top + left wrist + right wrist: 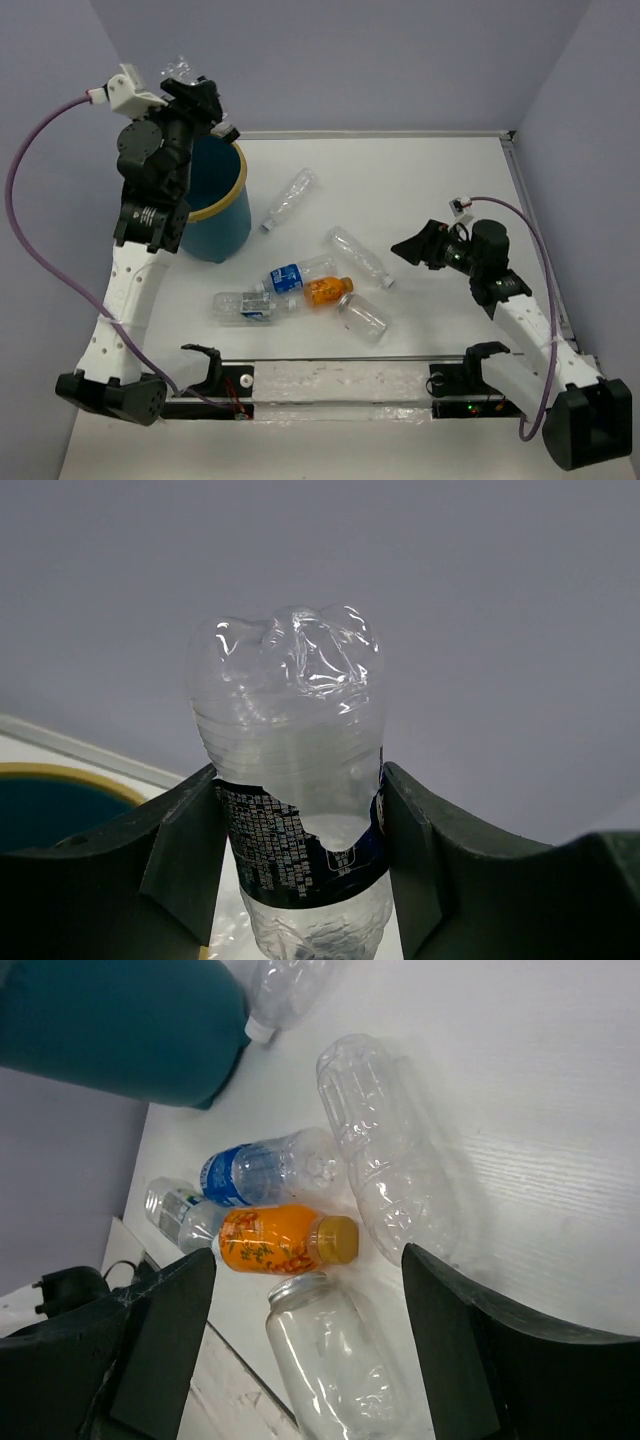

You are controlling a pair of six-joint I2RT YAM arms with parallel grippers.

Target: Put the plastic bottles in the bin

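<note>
Far left, the left gripper is up in the air by the bin, clamped tight on a crumpled clear bottle with a dark label band, a finger pressing each side of the label. In the left wrist view the bin's yellow rim peeks in at the lower left. The other six bottles are all lying loose on the white table. There's a bare clear one just right of the bin. Nearer the arms sit a labelled one, a blue-label bottle and the orange bottle, bunched together. Then comes a long clear bottle and a stubby clear one. Over on the right, the right gripper hovers low beside that bunch with its jaws spread apart, gripping nothing, pointed at the orange bottle and the stubby one.
</note>
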